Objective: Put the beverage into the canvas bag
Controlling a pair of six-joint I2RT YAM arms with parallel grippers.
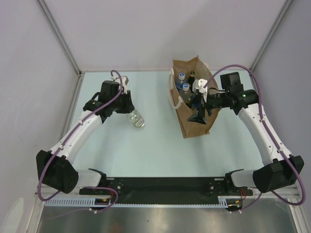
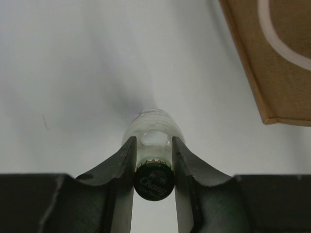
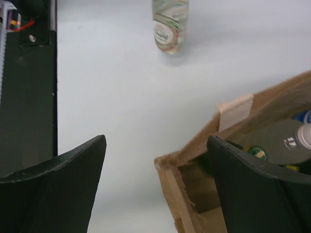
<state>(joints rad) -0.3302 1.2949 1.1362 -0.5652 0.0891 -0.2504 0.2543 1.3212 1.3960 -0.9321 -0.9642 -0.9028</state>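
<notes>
A clear glass bottle (image 1: 138,120) with a dark green cap (image 2: 154,180) hangs tilted left of centre, low over the table. My left gripper (image 1: 131,112) is shut on its neck just under the cap; in the left wrist view both fingers (image 2: 125,160) press the neck. The tan canvas bag (image 1: 194,121) stands upright to the right, with white handles (image 1: 171,94). It holds several bottles (image 1: 184,87). My right gripper (image 1: 198,108) is open at the bag's mouth. In the right wrist view one finger (image 3: 243,170) is inside the bag (image 3: 204,145) and the other is outside.
The bag's near corner (image 2: 272,63) shows at the right of the left wrist view, beyond the held bottle. The bottle (image 3: 170,24) shows at the top of the right wrist view. A black rail (image 1: 160,187) runs along the near edge. Grey walls enclose the table.
</notes>
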